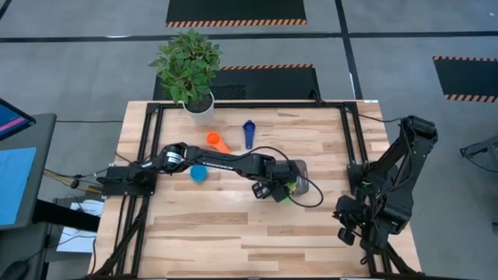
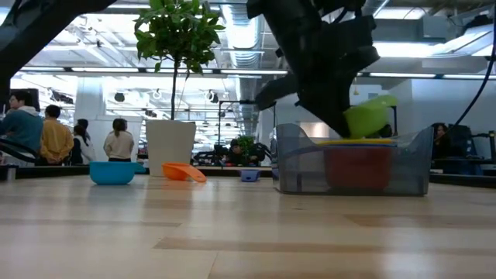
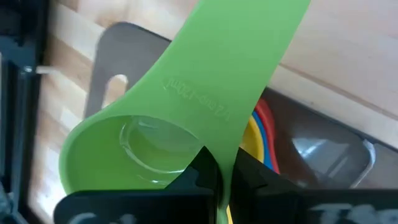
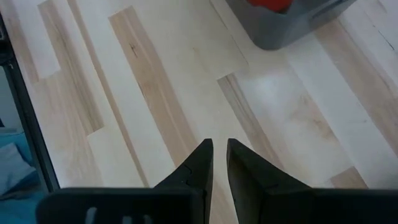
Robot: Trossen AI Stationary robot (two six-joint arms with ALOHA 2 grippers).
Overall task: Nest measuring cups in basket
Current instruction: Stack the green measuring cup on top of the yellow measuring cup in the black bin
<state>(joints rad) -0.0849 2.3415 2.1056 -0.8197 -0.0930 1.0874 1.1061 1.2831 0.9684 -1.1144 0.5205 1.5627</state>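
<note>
Left gripper (image 3: 217, 186): fingers pinching green measuring cup (image 3: 186, 118) over basket (image 2: 353, 167), frame centre-right. Next: lower onto nested stack, release. Right gripper (image 4: 217, 163): idle, fingers nearly together.

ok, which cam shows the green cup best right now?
Left wrist view: the green cup fills the frame, handle pinched in the left gripper, over the basket. Low view shows it tilted above the basket rim. High view shows only a green sliver beside the gripper. Right wrist view shows none of it.
</note>
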